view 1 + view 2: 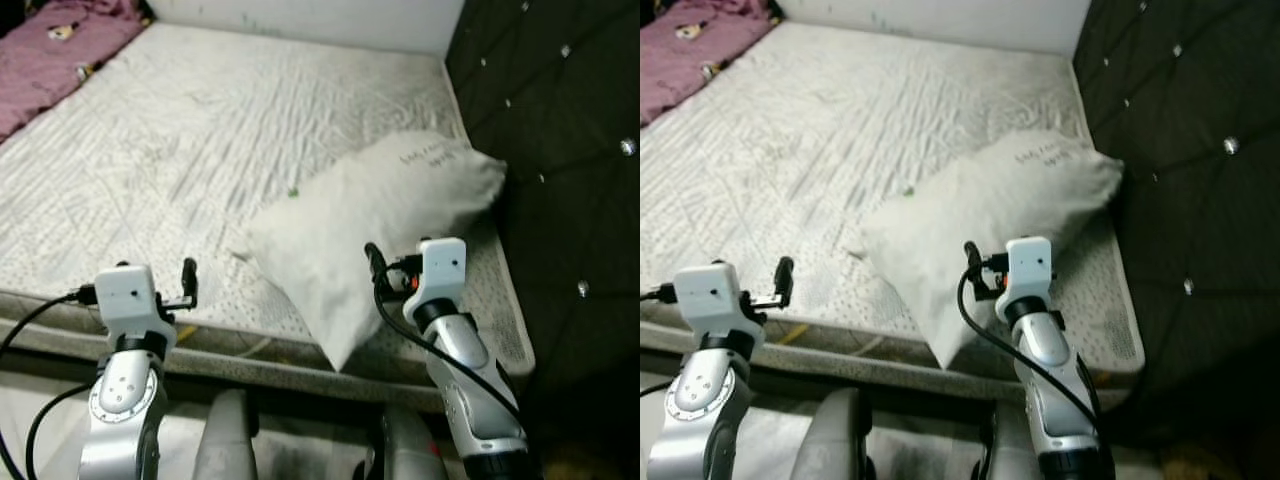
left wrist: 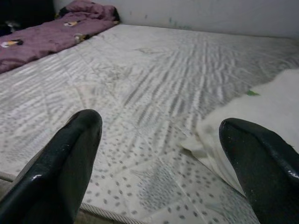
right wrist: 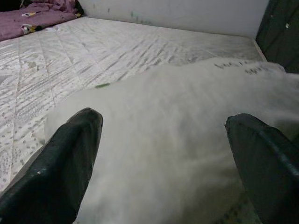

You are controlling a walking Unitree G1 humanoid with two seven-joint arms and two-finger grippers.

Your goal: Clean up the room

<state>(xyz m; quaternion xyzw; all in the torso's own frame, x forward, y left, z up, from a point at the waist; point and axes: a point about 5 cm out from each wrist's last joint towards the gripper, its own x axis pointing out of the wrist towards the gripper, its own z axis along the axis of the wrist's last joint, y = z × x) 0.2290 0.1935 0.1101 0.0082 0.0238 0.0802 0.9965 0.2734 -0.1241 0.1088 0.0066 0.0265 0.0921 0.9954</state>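
From the head camera, a bare mattress (image 1: 200, 150) with pale quilted ticking, stitched in fan-like ridges and dotted near its edge, fills most of the scene. A plump white pillow (image 1: 385, 215), soft and slightly creased, with a few handwritten marks near its far end, lies on the mattress at the robot's right, its near corner overhanging the mattress edge and its far end near a dark tufted headboard (image 1: 560, 150) studded with shiny buttons. A crumpled purple blanket (image 1: 55, 50) with small printed figures lies at the far left of the mattress. A plain pale wall (image 1: 300, 15) runs behind. The left gripper (image 1: 186, 285) hangs at the near mattress edge, well apart from the pillow; the right gripper (image 1: 376, 268) sits just against the pillow's near side.

In the left wrist view, two glossy black fingers (image 2: 60, 168) stand wide apart over the dotted ticking, with nothing between them; the pillow's corner (image 2: 243, 116) lies near one of the fingers, and the purple blanket (image 2: 46, 35) is far off.

In the right wrist view, the fingers (image 3: 56, 168) are spread wide, with the pillow's (image 3: 177, 140) soft white bulk between them and close to the camera; the mattress (image 3: 70, 51) and the wall (image 3: 177, 14) lie beyond.
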